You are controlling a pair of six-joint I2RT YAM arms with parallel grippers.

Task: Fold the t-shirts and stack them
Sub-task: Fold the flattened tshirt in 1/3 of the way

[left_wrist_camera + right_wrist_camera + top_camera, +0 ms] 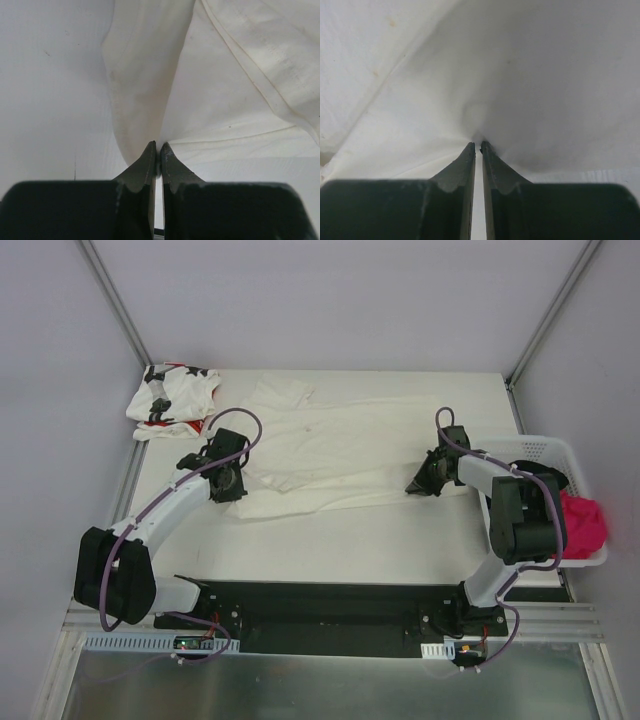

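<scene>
A large plain cream-white t-shirt lies spread across the middle of the table. My left gripper is shut on its left edge; the left wrist view shows the cloth pinched between the fingertips. My right gripper is shut on its right edge, and the right wrist view shows the cloth bunched at the fingertips. A white t-shirt with black stars and red marks lies folded at the far left corner.
A white perforated plastic basket stands at the right table edge, holding a pink-red cloth. Grey walls and metal corner posts close in the back and sides. The arm bases sit on the black plate at the near edge.
</scene>
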